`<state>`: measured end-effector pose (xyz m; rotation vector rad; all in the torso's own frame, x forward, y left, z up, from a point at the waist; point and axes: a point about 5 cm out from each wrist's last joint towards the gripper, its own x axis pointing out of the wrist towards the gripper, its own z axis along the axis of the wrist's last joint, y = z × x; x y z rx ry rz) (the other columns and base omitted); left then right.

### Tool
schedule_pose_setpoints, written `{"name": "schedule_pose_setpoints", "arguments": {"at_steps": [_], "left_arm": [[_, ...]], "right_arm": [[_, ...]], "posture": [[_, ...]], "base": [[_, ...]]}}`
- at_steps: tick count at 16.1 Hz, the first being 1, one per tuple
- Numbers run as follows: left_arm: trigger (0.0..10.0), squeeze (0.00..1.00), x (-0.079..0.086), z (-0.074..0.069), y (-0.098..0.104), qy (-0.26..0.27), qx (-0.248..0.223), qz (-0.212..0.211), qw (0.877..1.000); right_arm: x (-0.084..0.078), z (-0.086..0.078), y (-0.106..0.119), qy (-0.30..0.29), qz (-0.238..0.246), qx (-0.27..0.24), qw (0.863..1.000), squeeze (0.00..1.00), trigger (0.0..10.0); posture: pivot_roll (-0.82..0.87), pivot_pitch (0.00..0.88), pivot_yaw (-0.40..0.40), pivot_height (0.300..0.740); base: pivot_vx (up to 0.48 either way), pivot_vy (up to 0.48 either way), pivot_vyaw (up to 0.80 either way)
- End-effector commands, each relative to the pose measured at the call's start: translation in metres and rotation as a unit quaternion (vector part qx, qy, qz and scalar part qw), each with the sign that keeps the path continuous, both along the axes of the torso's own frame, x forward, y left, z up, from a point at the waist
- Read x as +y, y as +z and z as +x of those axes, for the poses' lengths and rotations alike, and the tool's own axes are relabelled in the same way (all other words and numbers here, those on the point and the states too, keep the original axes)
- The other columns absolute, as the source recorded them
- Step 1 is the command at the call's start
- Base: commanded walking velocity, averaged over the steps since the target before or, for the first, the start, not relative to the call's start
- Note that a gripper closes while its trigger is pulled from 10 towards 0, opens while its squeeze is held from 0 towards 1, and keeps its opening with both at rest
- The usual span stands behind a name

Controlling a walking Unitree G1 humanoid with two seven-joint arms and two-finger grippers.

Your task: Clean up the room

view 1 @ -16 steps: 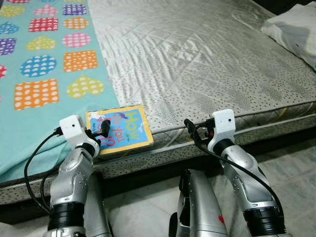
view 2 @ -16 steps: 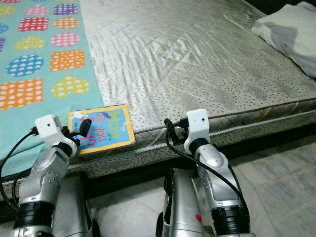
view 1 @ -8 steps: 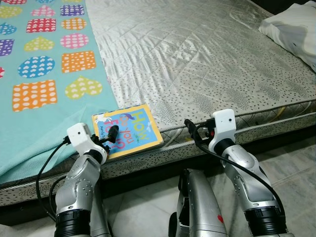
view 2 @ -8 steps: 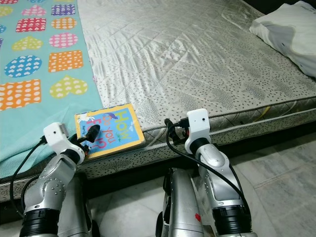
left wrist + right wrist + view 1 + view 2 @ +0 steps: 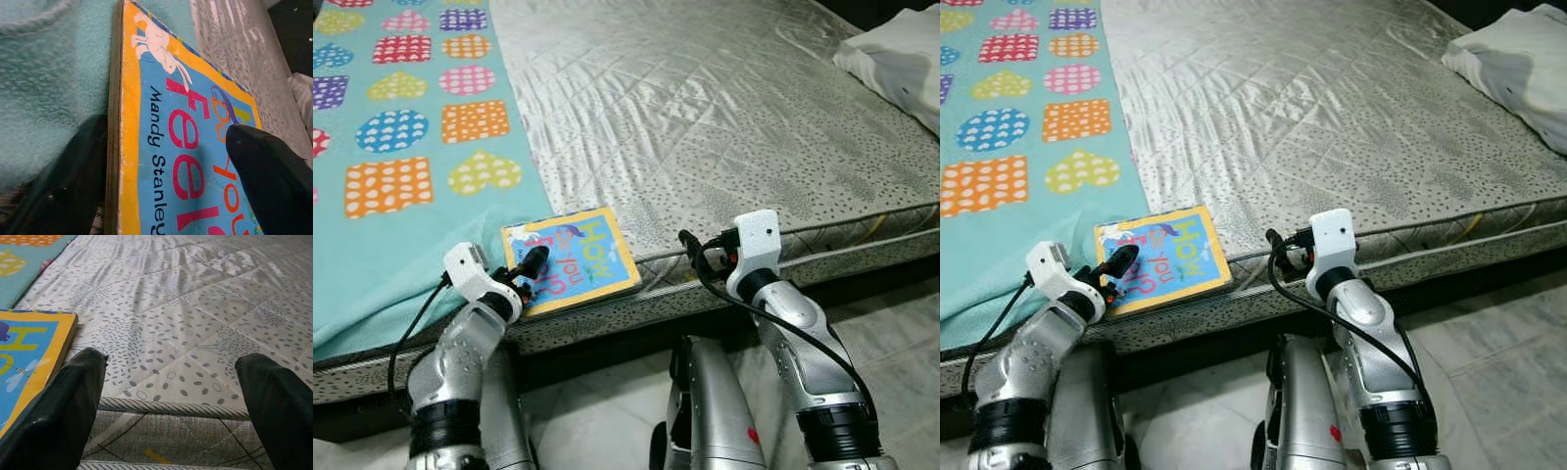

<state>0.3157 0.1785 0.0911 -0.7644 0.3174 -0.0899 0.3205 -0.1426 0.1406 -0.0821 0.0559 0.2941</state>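
Scene: a robot stands at a bare mattress [image 5: 724, 108]; a book [image 5: 576, 258] lies flat at its near edge, partly on a heart-print blanket [image 5: 401, 147]
Left gripper [image 5: 530, 264]: fingers apart, straddling the book's near corner, one over the cover, one beside the bottom edge; not clamped
Right gripper [image 5: 690, 247]: fingers wide apart, holding nothing, level with the mattress edge just beside the book
Pillow [image 5: 901, 59]: at the far right corner
Progress: early, by the look of it; the book not yet lifted; picking it up and putting it away remain

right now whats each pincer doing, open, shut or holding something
Left pincer: open, fingers straddling the book's edge on the mattress, not clamped.
Right pincer: open, empty, at the mattress edge.
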Motion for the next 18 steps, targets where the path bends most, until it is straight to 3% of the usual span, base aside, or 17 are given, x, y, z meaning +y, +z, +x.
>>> {"name": "schedule_pose_setpoints", "arguments": {"at_steps": [1,4,7,13,18], "left_arm": [[0.0,0.00,-0.020,-0.009,-0.028,-0.061,0.076,-0.032,0.995],[0.0,0.00,-0.017,-0.005,-0.028,-0.074,0.084,-0.042,0.993],[0.0,0.00,-0.025,0.002,-0.018,-0.086,0.051,-0.068,0.993],[0.0,0.00,-0.031,0.004,-0.017,-0.095,0.040,-0.088,0.991],[0.0,0.00,-0.039,0.007,-0.001,-0.121,-0.009,-0.111,0.986]], "right_arm": [[0.001,0.000,0.006,0.003,-0.005,-0.016,1.000,0.00,10.0],[0.002,0.003,0.012,0.006,-0.010,-0.028,1.000,0.00,10.0],[0.002,0.004,0.013,0.003,-0.011,-0.032,0.999,0.00,10.0],[0.003,0.005,0.014,-0.001,-0.014,-0.040,0.999,0.00,10.0],[0.004,0.007,0.016,0.000,-0.014,-0.046,0.999,0.00,10.0]], "posture": [[-0.04,0.134,-0.093,0.468],[-0.04,0.128,-0.092,0.468],[-0.04,0.123,-0.089,0.468],[-0.04,0.118,-0.085,0.468],[-0.04,0.113,-0.086,0.468]], "base": [[0.000,0.000,0.00],[0.000,0.000,0.00],[0.000,0.000,0.00],[0.000,0.000,0.00],[0.000,0.000,0.00]]}}
